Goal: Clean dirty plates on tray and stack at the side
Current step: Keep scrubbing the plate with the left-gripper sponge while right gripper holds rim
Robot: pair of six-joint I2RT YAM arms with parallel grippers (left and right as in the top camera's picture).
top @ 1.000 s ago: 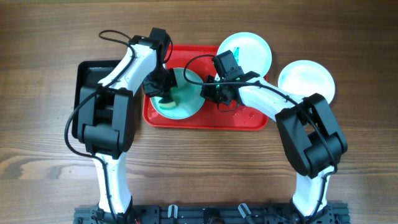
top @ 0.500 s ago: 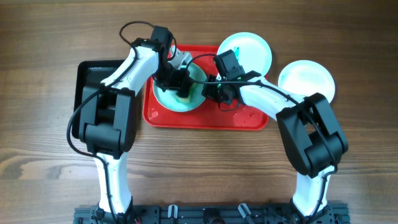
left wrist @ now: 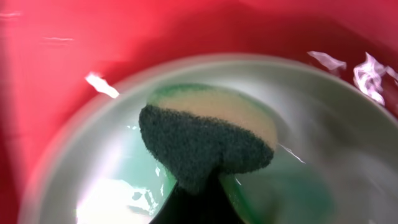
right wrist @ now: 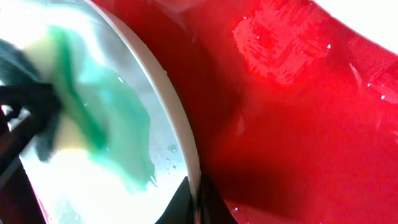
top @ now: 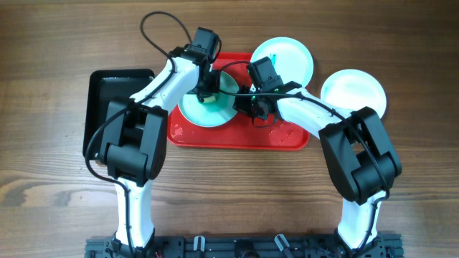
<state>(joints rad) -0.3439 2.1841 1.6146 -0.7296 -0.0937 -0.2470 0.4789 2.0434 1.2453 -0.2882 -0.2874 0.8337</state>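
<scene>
A pale plate (top: 195, 112) smeared with green lies on the left part of the red tray (top: 237, 136). My left gripper (top: 206, 92) is shut on a sponge (left wrist: 205, 134) with a dark green scouring face and a yellow layer, pressed into the plate's (left wrist: 323, 155) far half. My right gripper (top: 242, 106) is shut on the plate's right rim (right wrist: 180, 146), one finger inside and one outside. A green smear (right wrist: 106, 134) spreads over the wet inside of the plate. One more plate lies over the tray's back right corner, and another off the tray to the right.
A black tray (top: 115, 97) sits to the left of the red one. The red tray's bare right part (right wrist: 298, 124) is wet with droplets. Both arms cross over the tray's middle, close to each other. Bare wooden table lies in front.
My left gripper has swept the sponge from the plate's near left side toward its far right. The right gripper and the plate have stayed put.
</scene>
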